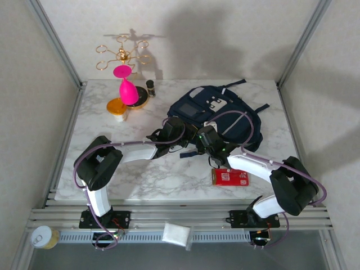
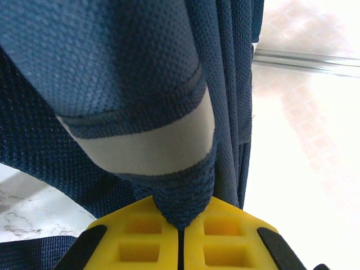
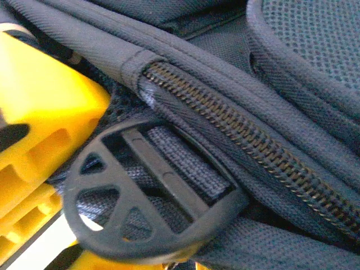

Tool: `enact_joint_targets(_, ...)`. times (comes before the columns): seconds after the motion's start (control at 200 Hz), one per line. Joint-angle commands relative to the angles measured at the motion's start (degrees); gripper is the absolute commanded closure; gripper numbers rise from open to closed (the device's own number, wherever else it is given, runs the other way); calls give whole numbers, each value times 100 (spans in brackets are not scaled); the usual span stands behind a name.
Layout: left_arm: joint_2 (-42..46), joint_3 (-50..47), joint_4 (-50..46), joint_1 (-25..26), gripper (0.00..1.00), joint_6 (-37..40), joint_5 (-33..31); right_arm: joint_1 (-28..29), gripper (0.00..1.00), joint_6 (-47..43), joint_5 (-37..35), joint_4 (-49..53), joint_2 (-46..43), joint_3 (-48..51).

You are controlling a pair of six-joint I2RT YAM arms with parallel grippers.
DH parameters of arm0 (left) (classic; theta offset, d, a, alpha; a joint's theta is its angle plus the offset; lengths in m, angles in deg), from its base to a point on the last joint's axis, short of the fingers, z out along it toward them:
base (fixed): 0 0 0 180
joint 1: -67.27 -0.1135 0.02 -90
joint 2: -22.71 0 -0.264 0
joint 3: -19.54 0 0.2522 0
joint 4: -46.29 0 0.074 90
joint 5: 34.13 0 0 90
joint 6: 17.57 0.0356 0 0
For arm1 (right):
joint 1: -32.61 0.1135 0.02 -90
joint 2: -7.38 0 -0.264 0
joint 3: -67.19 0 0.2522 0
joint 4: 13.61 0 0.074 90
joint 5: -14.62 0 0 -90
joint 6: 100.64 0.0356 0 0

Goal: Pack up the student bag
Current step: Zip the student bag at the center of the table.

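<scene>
The student bag (image 1: 219, 109), navy blue with a grey panel and a white patch on top, lies at the back right of the marble table (image 1: 112, 174). My left gripper (image 1: 169, 135) is at the bag's near-left edge. Its yellow fingers (image 2: 140, 236) are shut on a pinched fold of blue fabric (image 2: 183, 197) with a pale band. My right gripper (image 1: 203, 138) is at the bag's near edge. Its yellow fingers (image 3: 50, 124) close around a black strap buckle (image 3: 152, 202) beside a closed zipper (image 3: 253, 152).
A red box (image 1: 229, 177) lies flat near the front right. At the back left stand a pink cup (image 1: 127, 90), an orange-lidded jar (image 1: 117, 107), a small dark bottle (image 1: 150, 86) and a gold rack (image 1: 121, 53). A white packet (image 1: 177, 233) and a can (image 1: 42, 236) lie below the table.
</scene>
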Motion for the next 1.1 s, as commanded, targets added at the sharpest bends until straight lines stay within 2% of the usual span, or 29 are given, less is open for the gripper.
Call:
enact_joint_targets(0.0,192,294,629,83,100,-30,423,-75,88,-359,64,-563,-232,97)
enact_joint_targets(0.15,252,303,422,-1,100,93,261,-76,100,-351,128,-284,-481,193)
enact_joint_targets(0.486,307,371,-1,-586,100,515,191,-190,100,4,557,776,-1140,451)
enact_joint_targets(0.696,257,550,-429,-1013,100,937,62,-568,100,205,738,1754,-1668,530)
enact_joint_targets(0.796,90,704,-644,-1202,100,1084,231,-687,100,282,751,2107,-1940,600)
enact_joint_targets(0.926,25,763,-720,-1334,100,1216,254,-726,100,214,920,2309,-2023,537)
enact_joint_targets(1.061,124,733,-535,-1241,100,1219,536,-726,100,44,1603,1874,-1924,467)
enact_joint_targets(1.096,190,658,-455,-1193,89,1186,647,-725,100,59,1725,1762,-1904,440)
